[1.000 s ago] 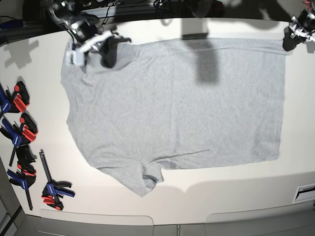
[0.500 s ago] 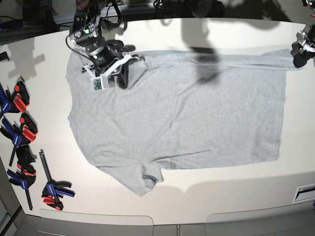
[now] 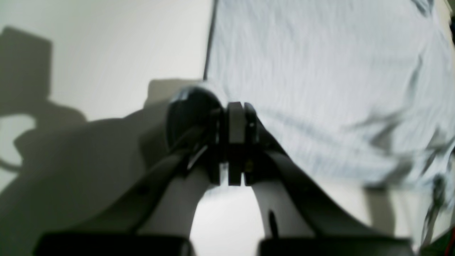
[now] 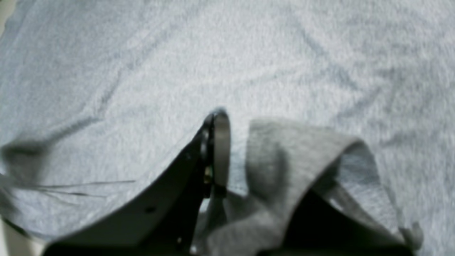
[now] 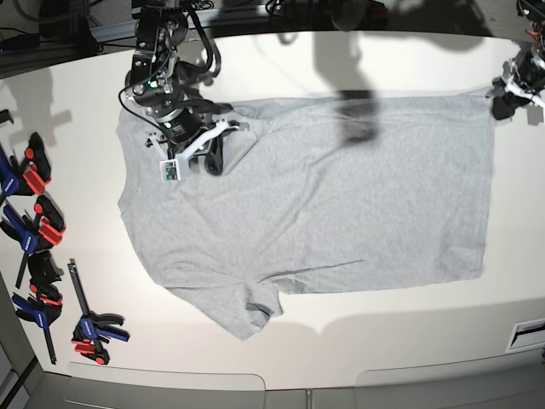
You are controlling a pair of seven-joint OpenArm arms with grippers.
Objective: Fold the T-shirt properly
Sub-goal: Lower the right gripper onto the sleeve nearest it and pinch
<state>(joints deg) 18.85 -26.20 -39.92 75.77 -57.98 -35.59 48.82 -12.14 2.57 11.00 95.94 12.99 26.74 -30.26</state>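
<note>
While spread flat, T-shirt (image 5: pixel 315 196) in both hands

The T-shirt (image 5: pixel 324 196) is soft, matt, heathered knit cloth, faintly fuzzy. Beneath it, the table (image 5: pixel 383 324) looks smooth and matt. Left of the shirt, the clamps (image 5: pixel 38 230) look like glossy plastic.

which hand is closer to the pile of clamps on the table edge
The right hand. It sits on the T-shirt near its collar end, on the side of the table where the clamps lie. The left hand is at the shirt's far hem corner, across the table.
</note>
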